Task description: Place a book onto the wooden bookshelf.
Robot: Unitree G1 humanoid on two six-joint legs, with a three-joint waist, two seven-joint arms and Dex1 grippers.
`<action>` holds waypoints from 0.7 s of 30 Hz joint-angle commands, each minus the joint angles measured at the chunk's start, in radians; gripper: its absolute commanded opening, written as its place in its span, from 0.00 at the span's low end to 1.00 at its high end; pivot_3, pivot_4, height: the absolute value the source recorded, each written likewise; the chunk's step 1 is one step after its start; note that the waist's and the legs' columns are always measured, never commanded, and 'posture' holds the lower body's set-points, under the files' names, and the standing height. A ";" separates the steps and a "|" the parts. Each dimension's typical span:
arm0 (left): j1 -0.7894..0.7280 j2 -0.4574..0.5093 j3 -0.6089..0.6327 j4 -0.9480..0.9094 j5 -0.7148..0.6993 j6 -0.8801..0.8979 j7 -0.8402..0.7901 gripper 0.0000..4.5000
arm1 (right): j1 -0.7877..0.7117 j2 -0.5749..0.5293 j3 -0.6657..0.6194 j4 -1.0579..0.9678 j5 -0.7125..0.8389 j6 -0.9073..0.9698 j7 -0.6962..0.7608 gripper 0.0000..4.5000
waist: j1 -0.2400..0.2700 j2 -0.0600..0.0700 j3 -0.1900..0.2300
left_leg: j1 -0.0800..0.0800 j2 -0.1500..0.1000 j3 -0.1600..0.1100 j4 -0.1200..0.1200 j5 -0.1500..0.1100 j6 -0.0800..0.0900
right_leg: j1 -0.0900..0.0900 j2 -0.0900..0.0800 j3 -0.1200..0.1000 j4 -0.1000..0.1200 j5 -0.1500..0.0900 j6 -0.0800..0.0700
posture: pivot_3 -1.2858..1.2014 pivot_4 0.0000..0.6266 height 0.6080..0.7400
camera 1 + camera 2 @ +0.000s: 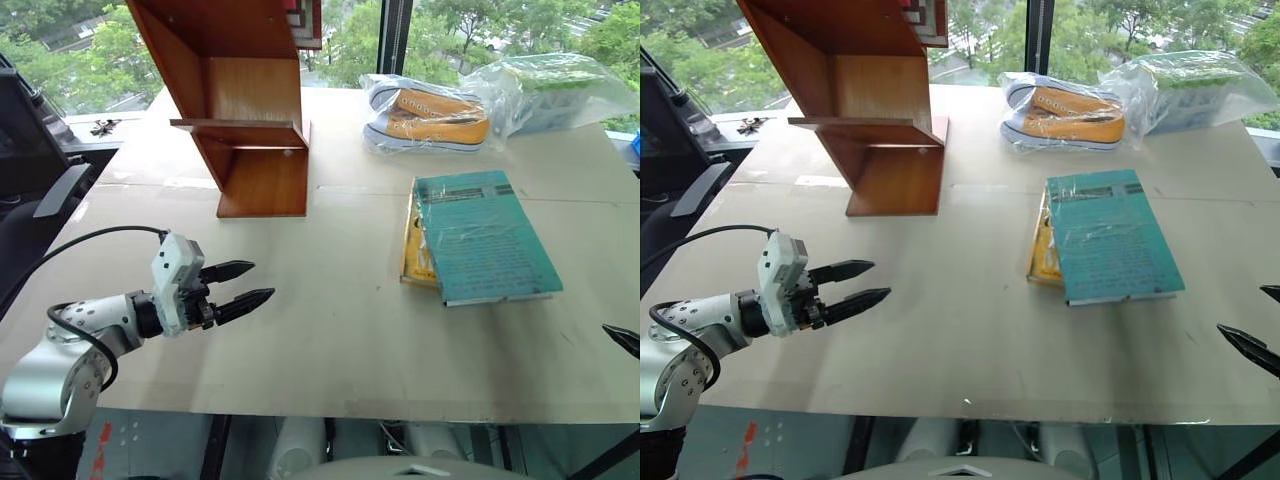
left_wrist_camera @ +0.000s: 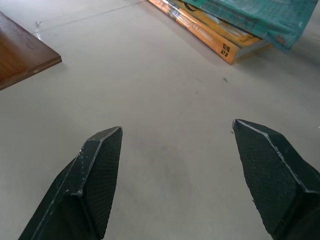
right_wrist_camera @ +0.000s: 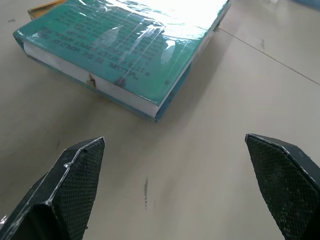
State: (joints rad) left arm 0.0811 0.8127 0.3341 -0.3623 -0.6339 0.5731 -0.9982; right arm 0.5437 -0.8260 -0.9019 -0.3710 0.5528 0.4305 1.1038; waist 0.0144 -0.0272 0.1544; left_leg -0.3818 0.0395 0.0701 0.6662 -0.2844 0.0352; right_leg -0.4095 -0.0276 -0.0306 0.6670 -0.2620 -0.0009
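The left gripper (image 1: 250, 281) hovers above the near left part of the surface (image 1: 330, 330), its two black fingers spread wide with nothing between them, pointing toward the middle. Behind it, at the far left of the surface, stands the wooden bookshelf (image 1: 245, 110), reddish-brown with slanted side panels and one horizontal shelf board; its shelf board carries nothing that can be seen. Right of centre lies the book (image 1: 483, 235), a teal-green volume in glossy wrapping, flat on the surface and resting partly on top of a yellow book (image 1: 414, 245) whose edge shows along its left side. Beyond them, near the far edge, an orange sneaker (image 1: 430, 118) sits in clear plastic, just beside a clear plastic bag (image 1: 560, 90) with something green inside. At the near right edge the right gripper (image 1: 1262, 328) shows its dark fingertips; its wrist view shows both fingers held wide apart, empty, with the book close ahead but not touched.
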 commanded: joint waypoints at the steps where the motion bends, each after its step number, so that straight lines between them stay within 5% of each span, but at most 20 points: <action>1: -0.051 0.014 0.002 -0.024 -0.034 -0.002 -0.012 0.81 | -0.023 0.009 0.000 -0.017 -0.014 -0.017 -0.047 1.00 | 0.001 0.000 0.000 | 0.000 0.000 0.000 0.000 0.000 0.000 | 0.000 0.000 0.000 0.000 0.000 0.000 | 0.52 0.24 1.00; 9: -0.210 0.007 -0.049 -0.126 -0.163 0.045 -0.037 0.81 | -0.224 -0.043 0.119 -0.140 0.083 0.263 -0.287 1.00 | -0.010 0.001 0.000 | 0.000 0.000 0.001 0.001 0.000 0.000 | 0.000 0.000 0.001 -0.001 0.001 0.001 | 0.52 0.24 1.00; 13: -0.220 0.012 -0.063 -0.155 -0.174 0.028 -0.063 0.83 | -0.434 -0.134 0.324 -0.076 -0.012 0.411 -0.452 0.73 | -0.022 0.001 0.000 | 0.000 0.000 0.001 0.001 0.002 -0.004 | 0.000 0.001 0.002 -0.001 0.001 0.001 | 0.52 0.24 1.00; 17: -0.217 0.009 -0.060 -0.161 -0.194 0.041 -0.060 0.83 | -0.616 -0.183 0.490 0.011 -0.071 0.494 -0.525 0.31 | -0.019 0.001 0.000 | -0.001 -0.001 0.001 0.001 0.002 -0.004 | -0.001 0.002 0.002 -0.001 0.001 0.001 | 0.52 0.24 1.00; 21: -0.213 -0.002 -0.082 -0.177 -0.192 0.040 -0.044 0.83 | -0.815 -0.200 0.730 0.155 -0.201 0.490 -0.554 0.02 | -0.022 0.001 0.000 | -0.002 -0.001 0.001 0.002 0.002 -0.004 | -0.001 0.001 0.003 -0.002 0.001 0.001 | 0.52 0.24 1.00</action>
State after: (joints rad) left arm -0.1313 0.8125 0.2507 -0.5032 -0.8084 0.6222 -1.0463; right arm -0.2347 -0.9992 -0.2428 -0.2540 0.4178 0.9345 0.5568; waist -0.0075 -0.0261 0.1547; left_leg -0.3848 0.0385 0.0715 0.6677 -0.2820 0.0312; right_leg -0.4114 -0.0262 -0.0278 0.6651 -0.2608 -0.0001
